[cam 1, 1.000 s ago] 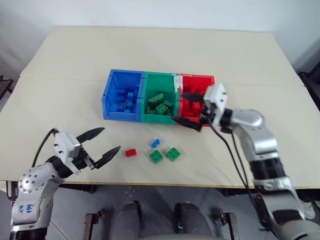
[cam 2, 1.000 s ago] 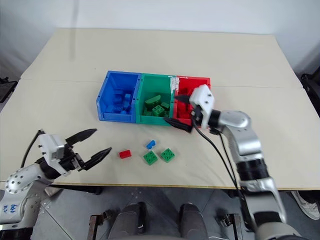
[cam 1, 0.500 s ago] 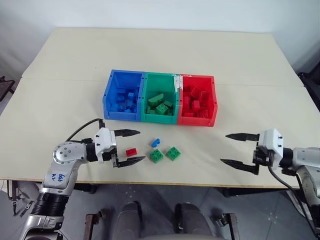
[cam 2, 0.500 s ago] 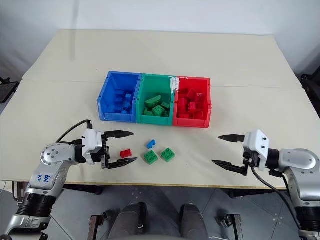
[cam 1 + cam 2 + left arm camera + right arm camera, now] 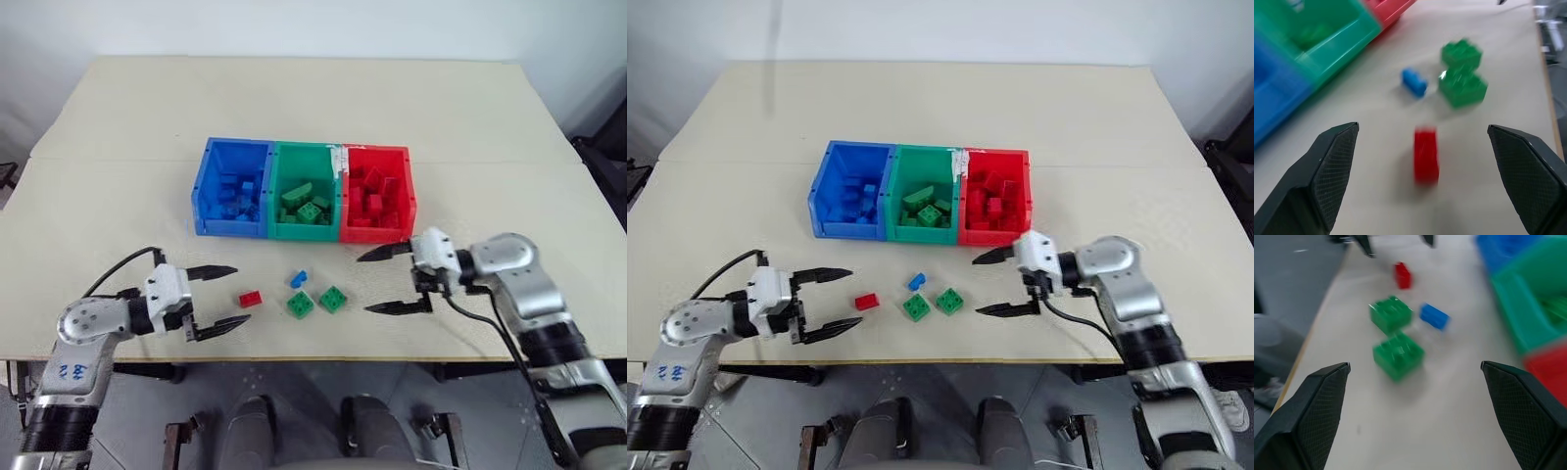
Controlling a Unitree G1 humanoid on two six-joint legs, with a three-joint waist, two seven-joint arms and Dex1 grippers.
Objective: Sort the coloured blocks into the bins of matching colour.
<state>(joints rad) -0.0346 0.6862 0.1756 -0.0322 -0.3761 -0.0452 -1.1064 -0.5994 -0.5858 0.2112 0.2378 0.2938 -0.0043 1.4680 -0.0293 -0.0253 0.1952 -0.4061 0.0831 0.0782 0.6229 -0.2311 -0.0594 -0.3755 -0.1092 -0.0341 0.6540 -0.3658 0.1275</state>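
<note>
Three joined bins stand in a row: blue (image 5: 228,227), green (image 5: 304,233) and red (image 5: 373,236), each holding several blocks of its own colour. In front of them lie loose blocks: a small red one (image 5: 251,299), a small blue one (image 5: 300,279) and two square green ones (image 5: 301,305) (image 5: 333,299). My left gripper (image 5: 243,294) is open just left of the red block (image 5: 1426,156), pointing at it. My right gripper (image 5: 362,284) is open just right of the green blocks (image 5: 1398,355), facing them. Neither holds anything.
The beige table's front edge (image 5: 313,358) runs close in front of the loose blocks and both grippers. A seam (image 5: 118,161) crosses the tabletop behind the bins. Bare table lies to the left and right of the bins.
The right gripper left the red bin, swung out to the front right, then came in beside the green blocks. The left gripper shifted and turned a little near the red block.
</note>
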